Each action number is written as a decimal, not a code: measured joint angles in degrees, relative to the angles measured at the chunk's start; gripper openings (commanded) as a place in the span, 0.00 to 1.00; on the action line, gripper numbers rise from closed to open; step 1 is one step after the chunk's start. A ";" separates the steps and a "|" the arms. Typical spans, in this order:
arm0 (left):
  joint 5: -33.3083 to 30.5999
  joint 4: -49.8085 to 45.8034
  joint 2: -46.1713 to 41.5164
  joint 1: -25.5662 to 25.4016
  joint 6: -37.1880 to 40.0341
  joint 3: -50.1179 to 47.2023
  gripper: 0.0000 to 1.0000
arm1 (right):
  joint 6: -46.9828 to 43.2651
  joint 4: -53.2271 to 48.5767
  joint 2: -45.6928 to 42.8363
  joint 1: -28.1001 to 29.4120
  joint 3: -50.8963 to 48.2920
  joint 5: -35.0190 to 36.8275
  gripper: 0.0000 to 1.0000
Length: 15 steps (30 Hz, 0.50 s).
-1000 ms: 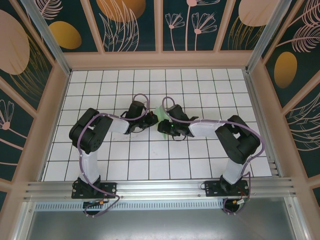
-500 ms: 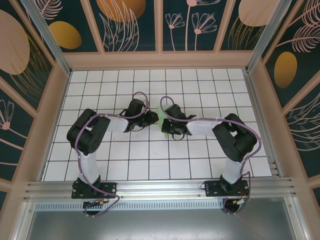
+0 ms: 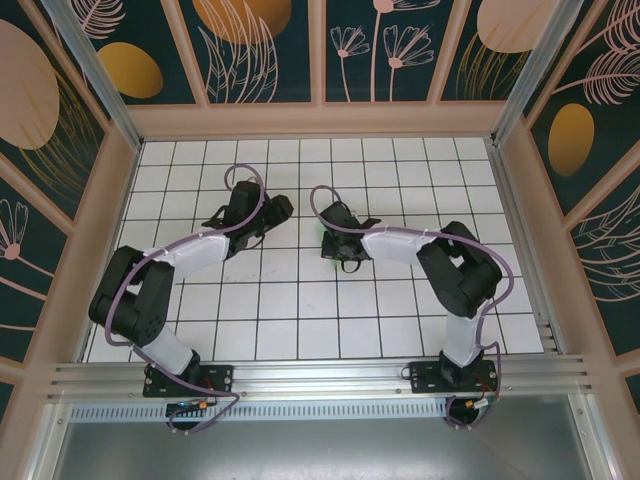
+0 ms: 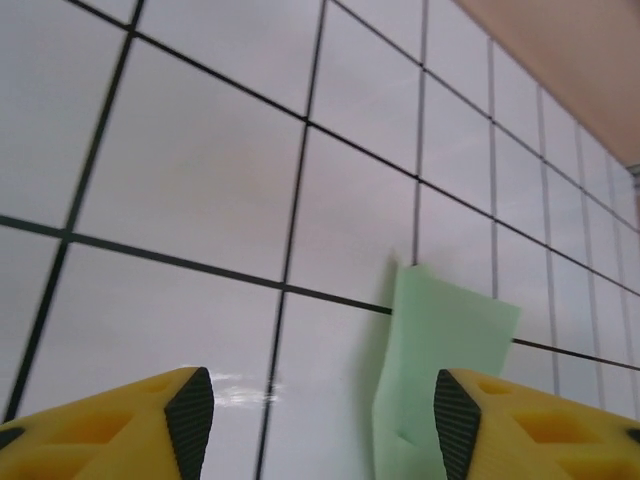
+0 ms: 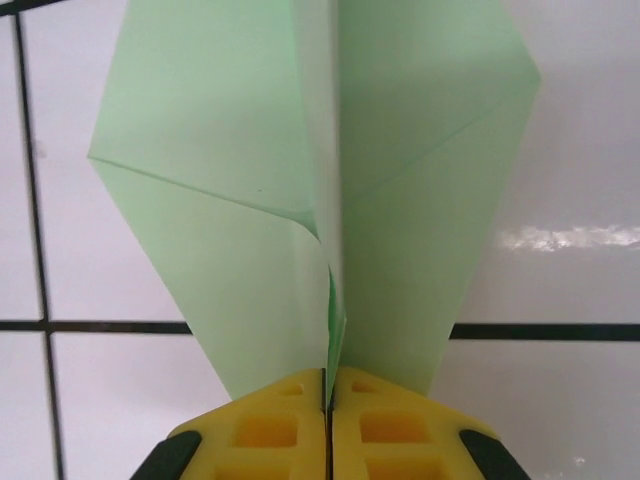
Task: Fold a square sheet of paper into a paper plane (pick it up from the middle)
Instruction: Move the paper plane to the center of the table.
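The paper plane [image 5: 320, 180] is pinched along its centre crease by my right fingers [image 5: 265, 425], shut tight, its wings spreading ahead. My left fingers [image 4: 120, 420] stand apart, holding nothing, over the gridded counter [image 4: 200, 180].

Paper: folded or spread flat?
Folded: the paper shows a centre crease with angled flaps on both sides, and the shut right gripper pinches it at that crease.
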 measured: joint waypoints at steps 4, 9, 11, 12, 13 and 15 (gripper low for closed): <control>-1.84 -2.12 0.04 0.00 -0.02 -0.72 0.74 | -0.02 -1.88 2.01 0.15 2.75 1.81 0.18; -3.63 -3.30 0.11 0.00 0.00 -0.79 0.84 | 0.07 -2.93 3.45 0.35 4.61 3.41 0.18; -4.52 -3.85 0.11 0.00 0.07 -0.79 0.86 | 0.22 -2.97 3.96 0.42 5.20 4.17 0.18; -4.92 -4.15 0.11 0.00 0.07 -0.79 0.87 | 0.28 -3.02 4.24 0.42 5.51 4.48 0.18; -5.16 -4.39 0.11 0.00 0.09 -0.79 0.87 | 0.44 -3.04 4.44 0.42 5.84 4.63 0.18; -5.88 -4.79 0.13 0.00 0.07 -0.79 0.90 | 0.68 -2.93 4.83 0.42 6.34 4.94 0.18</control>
